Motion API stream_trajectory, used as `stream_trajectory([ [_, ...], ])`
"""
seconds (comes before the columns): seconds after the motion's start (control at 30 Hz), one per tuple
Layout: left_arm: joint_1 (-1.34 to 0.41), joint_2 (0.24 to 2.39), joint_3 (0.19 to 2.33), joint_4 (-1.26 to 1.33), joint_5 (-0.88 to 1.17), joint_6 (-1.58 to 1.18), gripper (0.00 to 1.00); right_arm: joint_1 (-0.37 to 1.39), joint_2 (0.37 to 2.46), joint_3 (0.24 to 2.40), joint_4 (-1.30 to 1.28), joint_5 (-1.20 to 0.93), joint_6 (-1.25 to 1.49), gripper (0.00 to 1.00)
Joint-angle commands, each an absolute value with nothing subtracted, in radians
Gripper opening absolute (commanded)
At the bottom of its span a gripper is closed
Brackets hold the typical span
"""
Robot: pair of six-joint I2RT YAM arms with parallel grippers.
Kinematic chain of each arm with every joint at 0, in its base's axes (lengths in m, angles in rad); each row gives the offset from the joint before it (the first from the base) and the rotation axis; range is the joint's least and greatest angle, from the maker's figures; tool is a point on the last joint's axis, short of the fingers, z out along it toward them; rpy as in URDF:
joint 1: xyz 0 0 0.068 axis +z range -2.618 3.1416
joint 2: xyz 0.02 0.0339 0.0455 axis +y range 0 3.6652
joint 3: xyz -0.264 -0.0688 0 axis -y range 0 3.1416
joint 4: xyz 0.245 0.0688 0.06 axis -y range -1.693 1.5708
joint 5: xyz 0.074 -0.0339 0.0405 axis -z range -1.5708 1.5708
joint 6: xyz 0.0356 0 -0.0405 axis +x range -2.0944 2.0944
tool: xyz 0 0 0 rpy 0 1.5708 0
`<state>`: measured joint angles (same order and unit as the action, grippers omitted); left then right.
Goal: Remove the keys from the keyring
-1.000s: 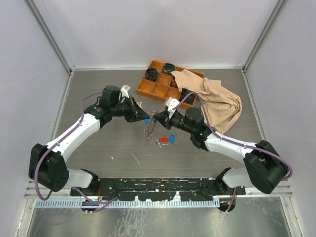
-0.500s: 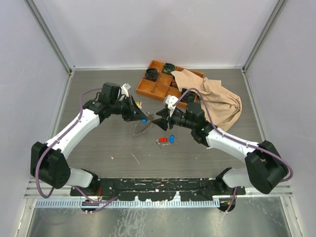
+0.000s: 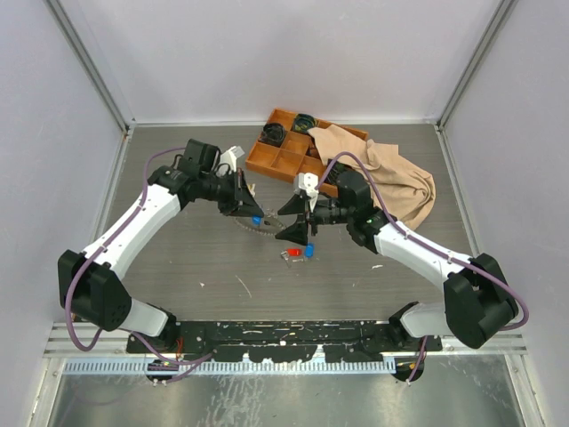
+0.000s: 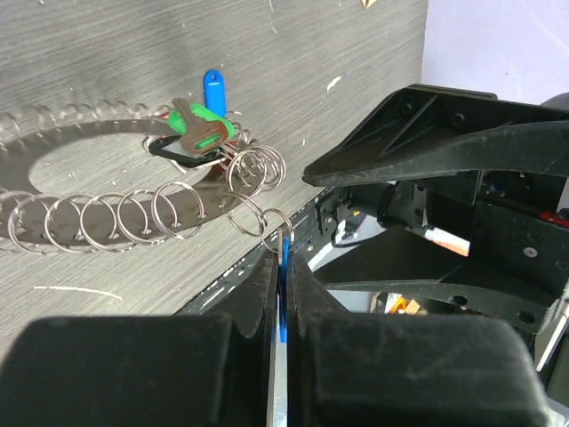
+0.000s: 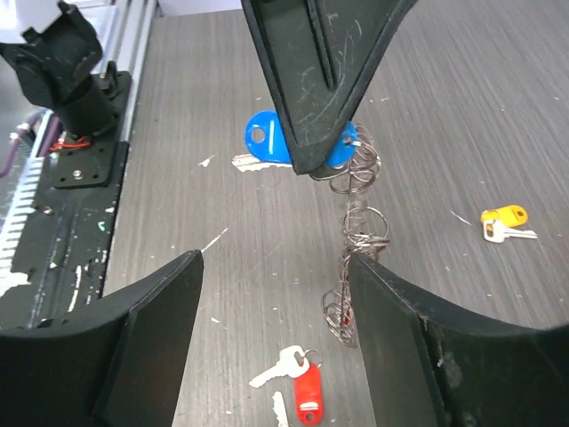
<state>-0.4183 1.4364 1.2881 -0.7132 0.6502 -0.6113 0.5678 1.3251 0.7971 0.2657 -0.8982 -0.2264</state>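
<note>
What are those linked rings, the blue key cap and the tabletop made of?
The linked rings look like bare steel wire: silvery, shiny, with bright glints. The blue key cap seems plastic: flat even colour, soft sheen, rounded edges. The tabletop has grey streaked grain, matte; probably laminate or brushed sheet, I can't tell which.

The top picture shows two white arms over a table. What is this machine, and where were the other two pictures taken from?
These are two robot arms, each ending in a two-finger gripper. The top view comes from a fixed camera above; the other two come from a camera on each wrist, so that arm's own black fingers frame the shot. The left gripper is pinched shut on a blue-capped key, from which a chain of metal rings hangs. The right gripper is open beside it. On the table lie a loose red key, an orange tray and a beige cloth.
</note>
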Motion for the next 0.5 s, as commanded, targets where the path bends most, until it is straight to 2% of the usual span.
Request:
stream_trajectory([
  [0.0, -0.421, 1.426, 1.335, -0.739, 0.743, -0.541, 0.00, 0.569, 1.302, 0.818, 0.325, -0.960, -0.176, 0.72],
  [0.47, -0.448, 1.461, 1.364, -0.766, 0.839, -0.481, 0.00, 0.619, 1.314, 0.834, 0.259, -0.786, -0.248, 0.70],
])
